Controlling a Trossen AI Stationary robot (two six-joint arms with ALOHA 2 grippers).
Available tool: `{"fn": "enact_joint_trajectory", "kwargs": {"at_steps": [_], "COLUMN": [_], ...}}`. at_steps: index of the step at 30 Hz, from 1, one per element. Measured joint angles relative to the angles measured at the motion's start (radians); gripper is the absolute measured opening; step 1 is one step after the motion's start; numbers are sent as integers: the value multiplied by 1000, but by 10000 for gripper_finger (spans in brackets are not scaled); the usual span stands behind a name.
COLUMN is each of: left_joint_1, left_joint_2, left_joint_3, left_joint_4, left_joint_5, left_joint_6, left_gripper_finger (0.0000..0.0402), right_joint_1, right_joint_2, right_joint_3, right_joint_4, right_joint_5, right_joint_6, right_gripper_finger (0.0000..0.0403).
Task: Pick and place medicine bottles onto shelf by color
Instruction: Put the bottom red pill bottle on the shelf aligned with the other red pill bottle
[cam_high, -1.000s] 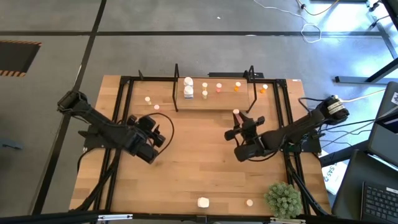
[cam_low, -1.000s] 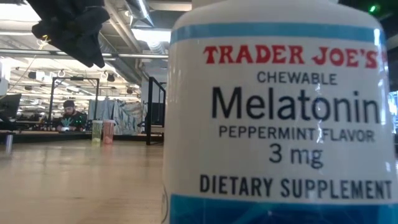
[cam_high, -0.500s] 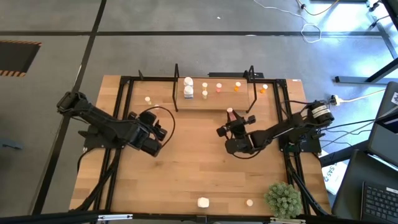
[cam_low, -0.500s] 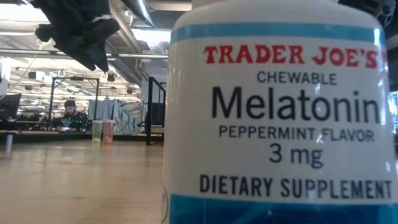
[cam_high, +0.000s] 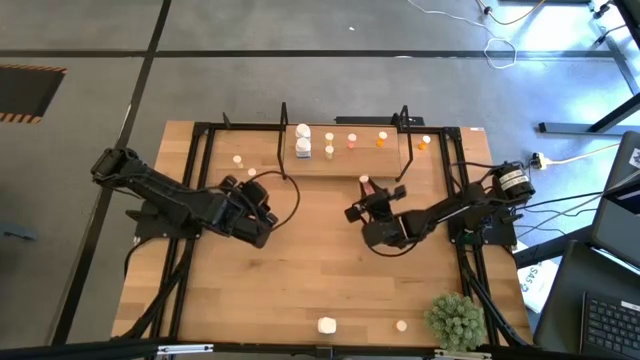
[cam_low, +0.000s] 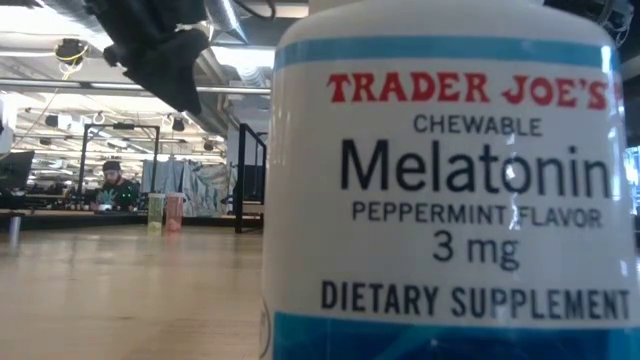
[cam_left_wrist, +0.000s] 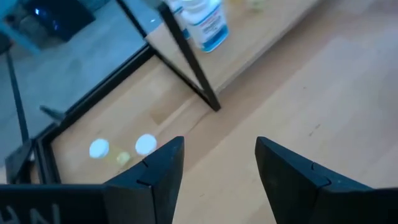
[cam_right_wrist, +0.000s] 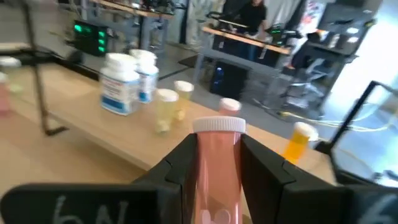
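My right gripper (cam_high: 366, 197) is shut on a pale pink medicine bottle (cam_right_wrist: 217, 163) with a white cap, just in front of the shelf (cam_high: 340, 166). On the shelf stand white bottles (cam_right_wrist: 122, 82), two small cream ones (cam_right_wrist: 166, 101), a pink one (cam_right_wrist: 229, 106) and an orange one (cam_high: 382, 139). My left gripper (cam_left_wrist: 214, 167) is open and holds nothing. It hovers near the shelf's left black upright (cam_left_wrist: 188, 59). Two small bottles (cam_left_wrist: 145, 144) stand on the table beyond it. My right gripper pinches the pink bottle's body (cam_right_wrist: 217, 155), just below the white cap, between its two fingers. The fingers come nearly level from the near side, pointing at the shelf. The bottle stands upright with its cap above the fingers; the gripper hides its lower end.
A big white melatonin bottle (cam_low: 450, 180) stands at the near edge and fills the low view. A small bottle (cam_high: 401, 325) and a green plant (cam_high: 455, 318) are beside it. An orange bottle (cam_high: 424, 143) stands right of the shelf. A black frame (cam_high: 200, 200) rims the tabletop.
My right gripper has come down and gone toward the table's left with the pink bottle, closer to the shelf's front, rolling a little. My left gripper has swung toward the table's right and far edge, nearer the shelf's left end, and has rolled about its own line.
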Motion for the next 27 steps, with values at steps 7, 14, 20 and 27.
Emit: {"fn": "enact_joint_trajectory", "kwargs": {"at_steps": [7,14,20,27], "left_joint_1": [0,0,0,0], "left_joint_2": [0,0,0,0], "left_joint_3": [0,0,0,0], "left_joint_4": [28,28,29,29], "left_joint_5": [-12,-13,13,61], "left_joint_6": [131,144,142,142], "left_gripper_finger": [193,193,193,193], "right_joint_1": [25,26,24,24], "right_joint_2": [0,0,0,0], "right_joint_3": [0,0,0,0], "right_joint_4": [119,271,289,297], "right_joint_5": [-34,-108,-119,-150], "right_joint_6": [-102,-269,-285,-230], "right_gripper_finger": [104,110,117,119]}}
